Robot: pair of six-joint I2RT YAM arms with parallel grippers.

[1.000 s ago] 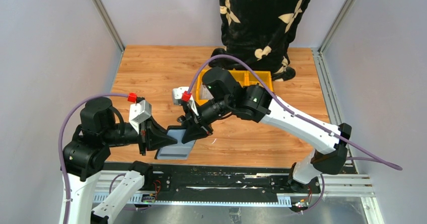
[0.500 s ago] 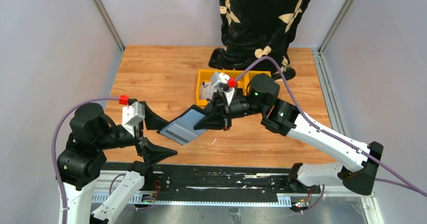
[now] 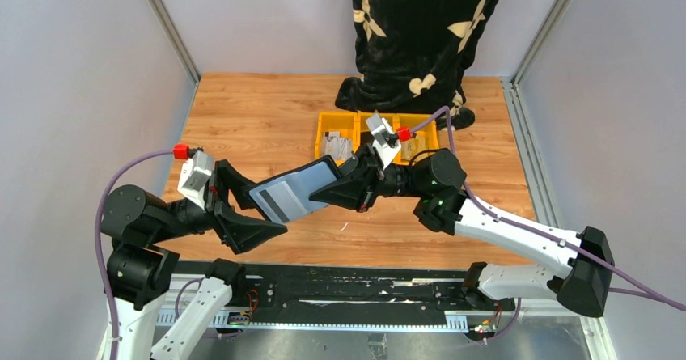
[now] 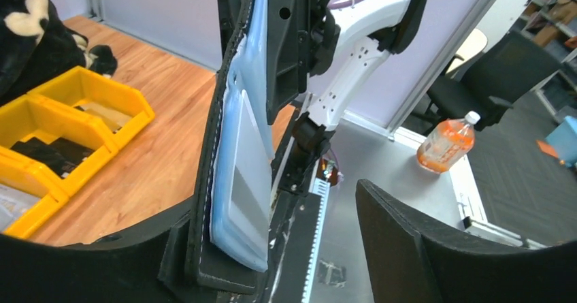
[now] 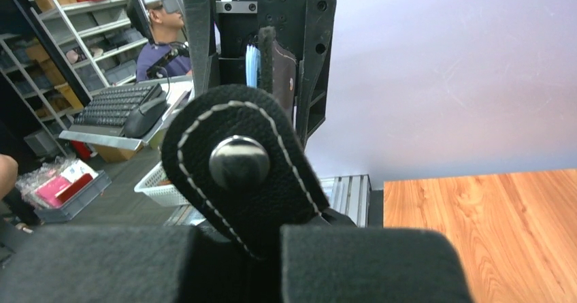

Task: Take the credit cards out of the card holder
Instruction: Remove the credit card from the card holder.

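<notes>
The card holder [image 3: 295,192] hangs tilted in the air above the table, its grey-blue inner sleeves facing up. My right gripper [image 3: 341,190] is shut on its right end; in the right wrist view the snap tab [image 5: 238,161] sticks up between the shut fingers [image 5: 272,252]. My left gripper [image 3: 245,206] stands open around the holder's lower left end. In the left wrist view the card holder [image 4: 228,139] lies against the left finger, and the other finger [image 4: 398,228] is well apart from it. A pale grey credit card [image 4: 248,187] shows inside the blue sleeve.
Yellow bins [image 3: 336,125] with small items stand at the back middle of the wooden table [image 3: 243,109]. A black patterned blanket hangs behind them. Grey walls close in left and right. An orange bottle [image 4: 446,143] stands on the grey surface beside the table.
My right gripper has lifted the card holder higher. My left gripper let go of it, opened wide, and now brackets its lower end.
</notes>
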